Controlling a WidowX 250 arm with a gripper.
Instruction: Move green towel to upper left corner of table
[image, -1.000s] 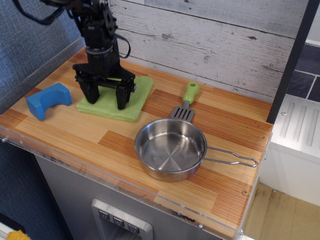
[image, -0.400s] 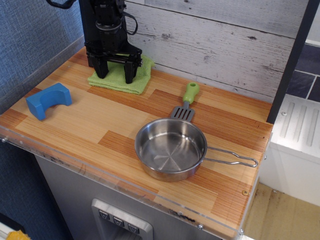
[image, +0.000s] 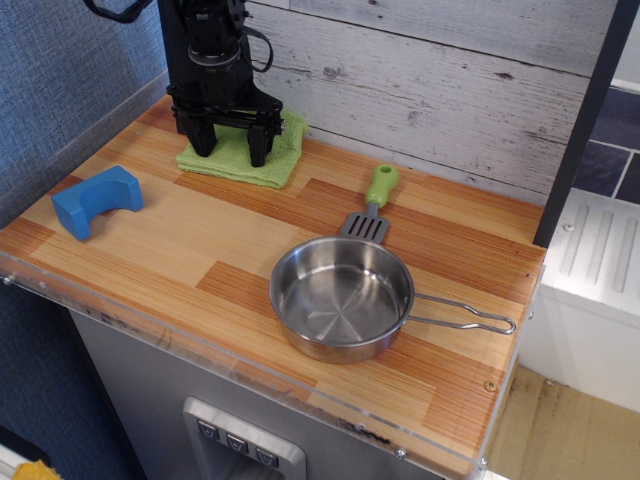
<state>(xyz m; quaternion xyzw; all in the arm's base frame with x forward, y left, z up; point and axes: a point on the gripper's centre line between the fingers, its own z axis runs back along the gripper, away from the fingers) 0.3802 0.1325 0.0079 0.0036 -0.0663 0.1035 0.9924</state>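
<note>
The green towel (image: 243, 160) lies on the wooden table (image: 200, 235) at its back left, close to the white plank wall, with its far edge bunched up. My black gripper (image: 229, 146) stands upright directly over the towel. Its two fingers are spread apart, and the fingertips (image: 258, 152) are at the towel's surface. I cannot tell whether they touch it. The gripper body hides the towel's rear part.
A blue U-shaped block (image: 96, 200) sits at the left edge. A green-handled spatula (image: 374, 200) lies mid-table, its head by a steel pan (image: 342, 297) whose wire handle points right. A clear rim runs along the front edge.
The gripper and the towel have moved together from the table's middle left to the back left by the wall. Since 0.4 s ago they have barely shifted.
</note>
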